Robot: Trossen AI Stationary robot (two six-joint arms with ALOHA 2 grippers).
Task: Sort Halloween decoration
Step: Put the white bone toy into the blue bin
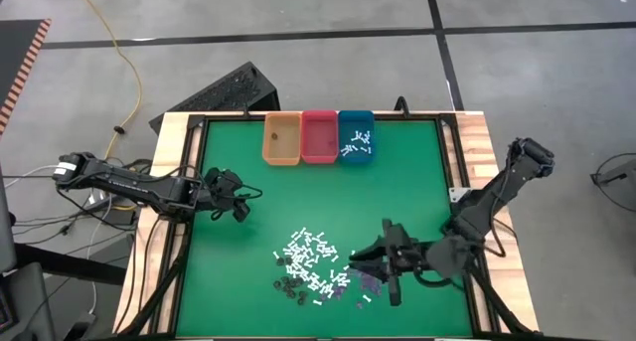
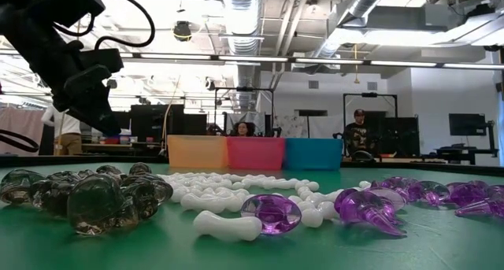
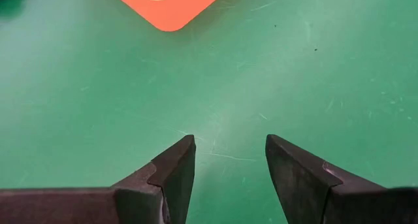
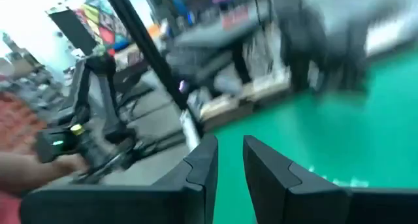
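- Seen from above, with the right gripper point(image 1: 373, 271) high over the pile's point(image 1: 313, 266) purple edge: likely pre-pick; next calls for a descent, lift and carry to the bins point(image 1: 318, 137). Left gripper point(image 1: 238, 197) waiting over bare mat, well apart.
- From table height: clear dark lumps, white bone-like sticks point(image 2: 228, 223), glossy purple bits point(image 2: 272, 212), loose on the mat before the bins.
- Left wrist: fingers point(image 3: 179, 165) part open, empty.
- Right wrist: jaws partly closed, nothing visible between; hold cannot be told.
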